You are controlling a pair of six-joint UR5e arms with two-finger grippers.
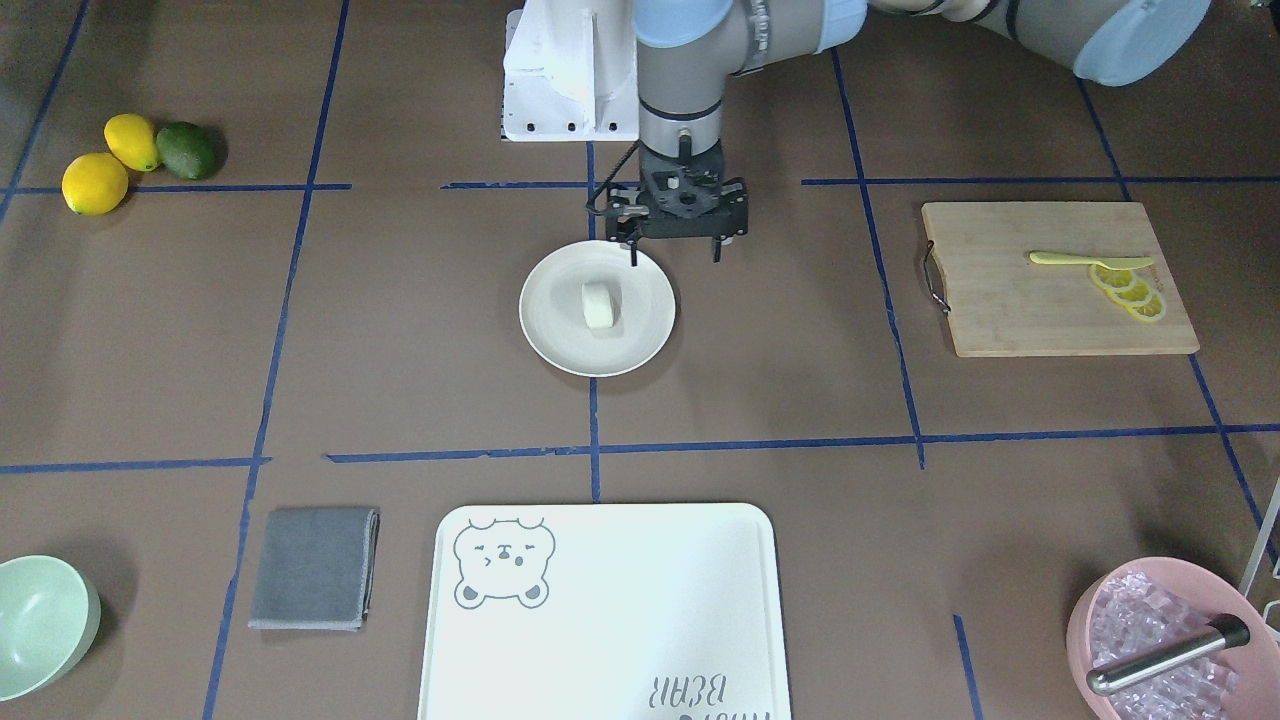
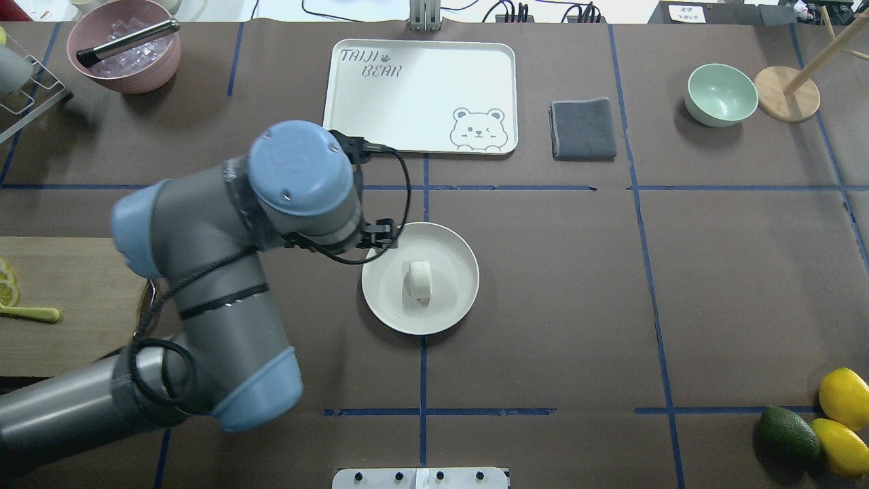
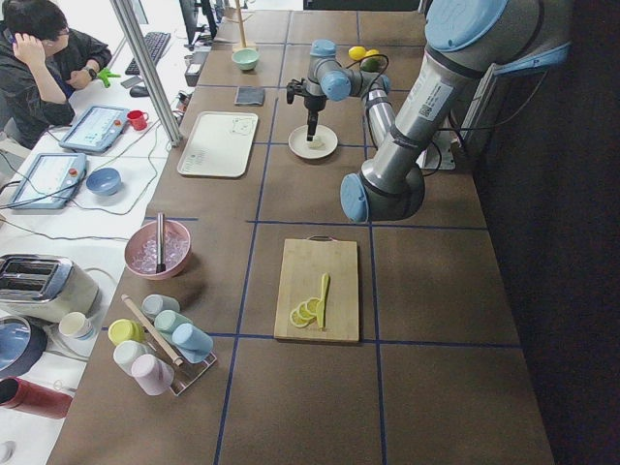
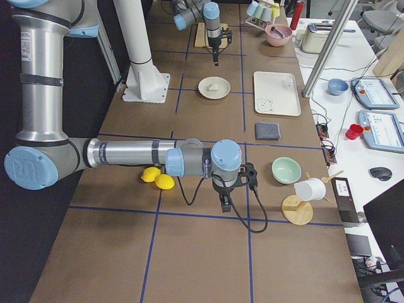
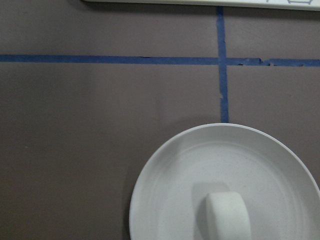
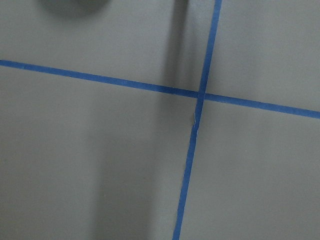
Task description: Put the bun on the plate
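The small white bun (image 1: 600, 305) lies on its side in the middle of the round cream plate (image 1: 555, 335), alone and touched by nothing. My left gripper (image 1: 675, 255) hangs above the plate's cutting-board-side rim, open, with nothing between its fingers. The left wrist view looks down on the bun (image 5: 227, 215) and the plate (image 5: 165, 200) at its lower edge, and no fingers show there. My right gripper (image 4: 225, 203) appears only in the exterior right view, low over bare table near the lemons; I cannot tell whether it is open or shut.
A bear-print tray (image 1: 600, 610) and a grey cloth (image 1: 312, 582) lie across the table from the robot. A mint bowl (image 1: 40, 625), a pink ice bowl (image 1: 1160, 630), a cutting board (image 1: 1020, 300) with lemon slices, and two lemons and an avocado (image 1: 185, 150) sit around the edges.
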